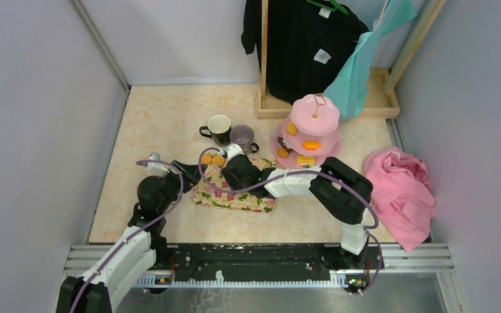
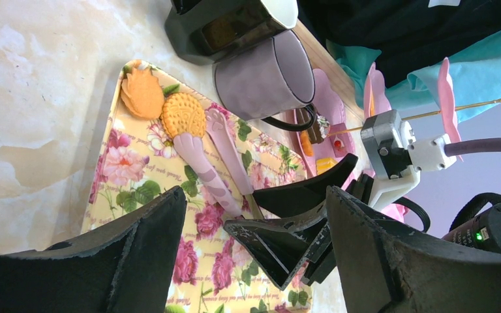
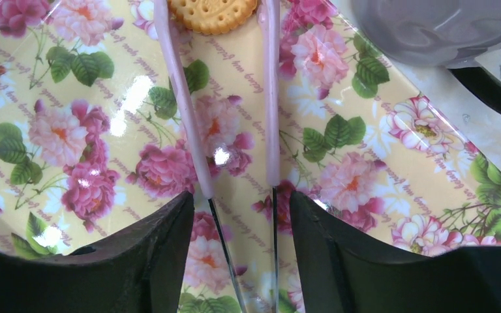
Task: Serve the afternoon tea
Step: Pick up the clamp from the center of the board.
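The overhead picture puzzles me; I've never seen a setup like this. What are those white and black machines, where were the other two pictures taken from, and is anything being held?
Those are two robot arms bolted at the near edge of the table. The overhead picture looks down from behind them. The other two each come from a camera on one wrist, so the dark wedges at the bottom are that arm's own fingers.

On the table are a flowered tray, a black mug, a smoky mug, a pink three-tier stand carrying snacks, and a pink cloth.

The right gripper holds pink tongs. Their tips reach either side of a round biscuit on the tray, beside an orange snack. The left gripper is open and empty.
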You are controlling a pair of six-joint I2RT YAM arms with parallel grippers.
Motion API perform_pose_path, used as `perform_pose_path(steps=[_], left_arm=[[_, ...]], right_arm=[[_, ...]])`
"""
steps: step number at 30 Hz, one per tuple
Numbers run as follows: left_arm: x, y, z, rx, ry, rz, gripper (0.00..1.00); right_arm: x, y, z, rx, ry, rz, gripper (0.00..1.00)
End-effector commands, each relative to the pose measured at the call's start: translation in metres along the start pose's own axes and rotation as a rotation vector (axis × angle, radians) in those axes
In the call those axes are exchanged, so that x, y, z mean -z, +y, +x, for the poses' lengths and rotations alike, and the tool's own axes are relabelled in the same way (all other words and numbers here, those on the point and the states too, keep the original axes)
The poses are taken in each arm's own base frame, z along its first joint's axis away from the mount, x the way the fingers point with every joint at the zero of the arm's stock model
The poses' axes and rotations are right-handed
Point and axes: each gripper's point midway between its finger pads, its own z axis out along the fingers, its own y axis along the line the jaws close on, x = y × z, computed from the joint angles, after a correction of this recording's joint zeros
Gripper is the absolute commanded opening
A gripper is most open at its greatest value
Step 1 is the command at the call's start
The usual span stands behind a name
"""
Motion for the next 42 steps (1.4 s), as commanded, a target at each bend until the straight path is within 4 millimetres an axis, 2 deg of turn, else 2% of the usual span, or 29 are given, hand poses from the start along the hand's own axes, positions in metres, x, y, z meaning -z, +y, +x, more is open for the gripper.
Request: perform_pose_path(steps=[1,12,16,21,31,42], left_arm=[[0.0,-0.005,-0.002,-0.009,-0.009,0.018,0.84],[0.001,-0.004,-0.002,-0.008,-0.01,0.019,0.84],[0.001,-0.004,-0.002,-0.006,-0.009,0.021,0.84],[0.001,-0.005,-0.002,-0.006,-0.01,0.022,0.84],[0.001,-0.004,-0.002,-0.007,-0.012,0.021,0.84],[0.001,-0.004,-0.002,-0.008,-0.015,0.022,0.84]], right_arm=[[-0.003,-0.007,0.098,0.075,0.299,-0.009,0.51],[0.001,-0.002,0.09,0.083,0.298,-0.042,0.22],[0.007,-0.001,0.087,0.076,0.296,-0.046,0.17],[0.013,-0.001,0.084,0.069,0.298,-0.049,0.16],[0.026,0.001,0.081,0.069,0.301,-0.048,0.03],[0.042,0.002,0.08,0.063,0.286,-0.052,0.0]])
